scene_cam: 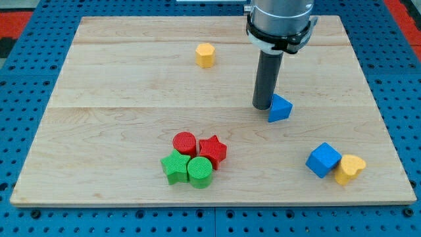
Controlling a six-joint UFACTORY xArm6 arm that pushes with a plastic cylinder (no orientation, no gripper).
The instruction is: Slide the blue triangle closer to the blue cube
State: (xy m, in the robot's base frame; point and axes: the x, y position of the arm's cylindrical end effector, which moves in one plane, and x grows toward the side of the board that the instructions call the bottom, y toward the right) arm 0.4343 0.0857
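The blue triangle point(280, 108) lies right of the board's middle. The blue cube point(323, 160) sits toward the view's bottom right, well below and right of the triangle. My tip point(262, 105) stands right against the triangle's upper left side, touching or nearly touching it. The dark rod rises from there to the arm's grey housing at the view's top.
A yellow heart point(349, 169) touches the blue cube's right side. A yellow hexagon point(205, 55) sits near the top. A cluster of a red cylinder point(185, 143), red star point(212, 151), green star point(174, 167) and green cylinder point(200, 172) lies bottom centre on the wooden board point(118, 99).
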